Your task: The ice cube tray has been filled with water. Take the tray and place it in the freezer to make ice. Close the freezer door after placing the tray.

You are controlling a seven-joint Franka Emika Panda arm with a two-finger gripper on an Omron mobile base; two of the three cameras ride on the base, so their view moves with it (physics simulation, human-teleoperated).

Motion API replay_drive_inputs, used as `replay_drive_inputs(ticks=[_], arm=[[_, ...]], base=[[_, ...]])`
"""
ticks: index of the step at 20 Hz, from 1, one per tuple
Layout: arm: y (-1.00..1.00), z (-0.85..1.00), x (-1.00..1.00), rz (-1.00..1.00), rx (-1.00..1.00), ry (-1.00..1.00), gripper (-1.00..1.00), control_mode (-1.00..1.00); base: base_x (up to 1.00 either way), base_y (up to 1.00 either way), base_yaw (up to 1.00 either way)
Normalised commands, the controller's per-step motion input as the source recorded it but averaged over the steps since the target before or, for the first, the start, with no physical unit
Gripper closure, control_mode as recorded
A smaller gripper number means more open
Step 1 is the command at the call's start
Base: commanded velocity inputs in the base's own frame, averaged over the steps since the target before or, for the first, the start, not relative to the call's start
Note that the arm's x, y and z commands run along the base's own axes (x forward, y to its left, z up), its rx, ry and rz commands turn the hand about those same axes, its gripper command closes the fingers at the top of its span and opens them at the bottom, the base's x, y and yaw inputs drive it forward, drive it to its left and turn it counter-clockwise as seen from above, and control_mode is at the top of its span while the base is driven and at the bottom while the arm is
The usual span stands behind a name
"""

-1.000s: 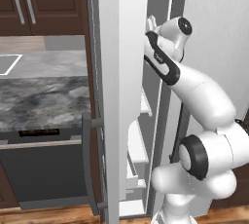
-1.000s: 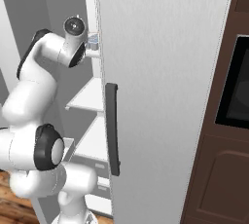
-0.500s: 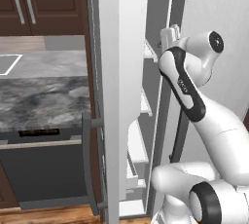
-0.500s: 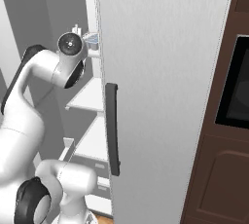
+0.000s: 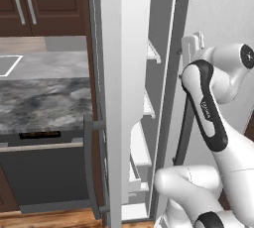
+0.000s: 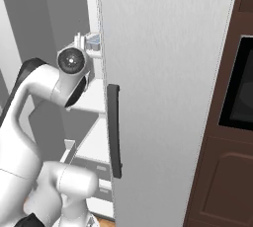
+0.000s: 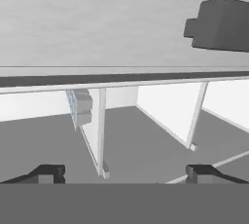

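Kitchen fridge corner: pincer is spread wide, holding nothing, backed just outside the freezer. Ice cube tray sits on a shelf inside, so placing looks done. Freezer door still needs closing.

Grey marble counter, dark wood cabinets, wood floor, wall oven right.
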Motion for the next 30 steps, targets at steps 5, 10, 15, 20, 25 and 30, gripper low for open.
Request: replay_drive_inputs(ticks=[5,10,15,20,25,30], arm=[[-0.43,0.00,-0.53,0.00,0.00,-0.06,-1.00,-1.00],[-0.41,0.00,-0.32,0.00,0.00,0.00,-1.00,-1.00],[-0.09,0.00,-0.24,0.00,0.00,0.00,-1.00,1.00],[0.00,0.00,0.00,0.00,0.00,0.00,-1.00,1.00],[0.00,0.00,0.00,0.00,0.00,0.00,-1.00,1.00],[0.00,0.00,0.00,0.00,0.00,0.00,-1.00,1.00]], base=[[0.00,0.00,0.00],[0.00,0.00,0.00],[-0.06,0.00,0.00],[-0.27,0.00,0.00],[-0.45,0.00,0.00],[-0.48,0.00,0.00]])
